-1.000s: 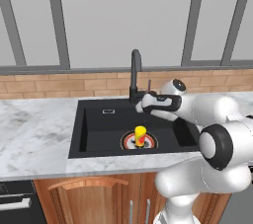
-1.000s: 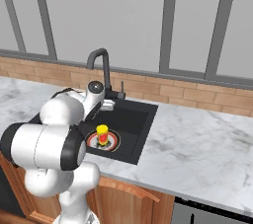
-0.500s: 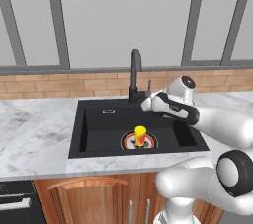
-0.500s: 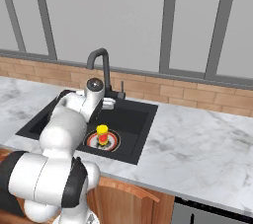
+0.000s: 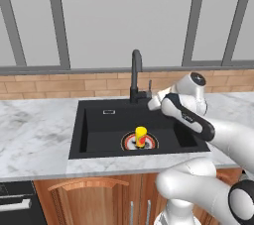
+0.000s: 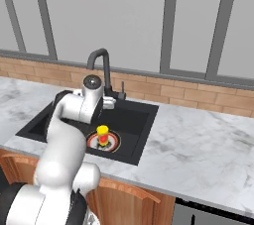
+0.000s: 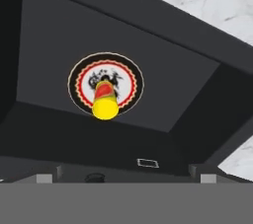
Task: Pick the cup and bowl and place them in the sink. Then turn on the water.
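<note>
Hand view: cup [image 7: 105,100] in bowl in sink [image 7: 163,65].

Light: even, bright, no visible source.
Shadows: faint; sink [image 5: 99,125] interior reads flat black.
Glare: none on worktop [image 5: 34,130].
Sharpness: base views soft, slightly pixelated; hand view blurs cup [image 7: 105,104] edges.
Distortion: none at edges.
</note>
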